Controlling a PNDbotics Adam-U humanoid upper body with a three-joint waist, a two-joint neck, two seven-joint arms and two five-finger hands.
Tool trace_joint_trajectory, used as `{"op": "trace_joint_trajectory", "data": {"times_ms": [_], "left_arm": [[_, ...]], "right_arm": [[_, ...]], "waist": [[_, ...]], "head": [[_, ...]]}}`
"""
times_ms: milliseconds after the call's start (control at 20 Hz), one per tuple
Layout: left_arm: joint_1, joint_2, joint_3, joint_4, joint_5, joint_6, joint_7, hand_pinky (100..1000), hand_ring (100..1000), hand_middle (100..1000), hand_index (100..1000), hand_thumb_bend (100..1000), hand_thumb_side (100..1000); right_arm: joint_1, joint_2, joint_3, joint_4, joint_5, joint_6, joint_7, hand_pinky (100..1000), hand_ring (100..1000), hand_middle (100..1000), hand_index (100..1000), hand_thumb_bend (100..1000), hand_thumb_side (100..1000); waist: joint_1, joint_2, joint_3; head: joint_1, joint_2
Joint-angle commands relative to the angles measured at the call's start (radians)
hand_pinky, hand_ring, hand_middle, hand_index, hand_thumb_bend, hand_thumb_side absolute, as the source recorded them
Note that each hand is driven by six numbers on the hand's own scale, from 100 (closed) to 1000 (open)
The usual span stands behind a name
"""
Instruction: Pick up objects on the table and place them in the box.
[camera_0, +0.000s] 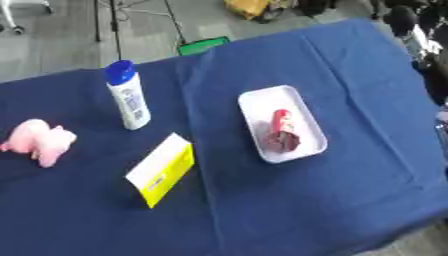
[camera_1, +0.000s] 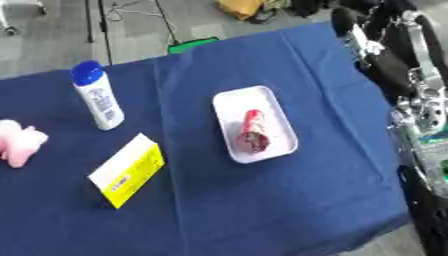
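A shallow white box (camera_0: 305, 119) lies right of the table's middle, holding a red and dark red object (camera_0: 282, 131). Upright at the far left stands a white bottle with a blue cap (camera_0: 128, 98). In front of it a yellow and white carton (camera_0: 163, 170) rests on its edge. At the left edge lies a pink plush toy (camera_0: 37, 140). My right arm (camera_1: 424, 105) runs along the table's right side, and its black hand (camera_1: 348, 27) hangs over the far right corner, away from all the objects. The left hand does not show.
A blue cloth (camera_0: 262, 210) covers the table, with a fold line running down its middle. Beyond the far edge are grey floor, stand legs, a green item (camera_0: 203, 45) and a yellow bag (camera_0: 248, 7).
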Motion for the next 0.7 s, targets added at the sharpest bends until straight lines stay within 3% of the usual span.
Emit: {"op": "trace_joint_trajectory", "data": {"times_ms": [50, 300, 700], "left_arm": [[0.059, 0.04, 0.044, -0.027, 0.039, -0.009, 0.021, 580, 731, 830, 849, 500, 918], [0.167, 0.004, 0.092, -0.037, 0.055, -0.031, 0.03, 565, 716, 816, 843, 518, 907], [0.225, -0.1, 0.124, -0.03, 0.058, -0.055, 0.046, 553, 706, 805, 837, 523, 897]], "right_arm": [[-0.005, -0.033, -0.016, -0.01, 0.012, 0.001, -0.008, 834, 845, 871, 850, 485, 477], [0.0, -0.034, -0.018, -0.013, 0.017, 0.0, -0.008, 834, 846, 873, 850, 489, 477], [-0.005, -0.034, -0.008, -0.014, 0.017, 0.001, 0.004, 834, 846, 873, 849, 490, 476]], "waist": [[0.005, -0.023, 0.015], [0.005, -0.011, 0.053], [0.004, 0.001, 0.081]], "head": [[0.016, 0.024], [0.03, 0.047], [0.034, 0.065]]}}
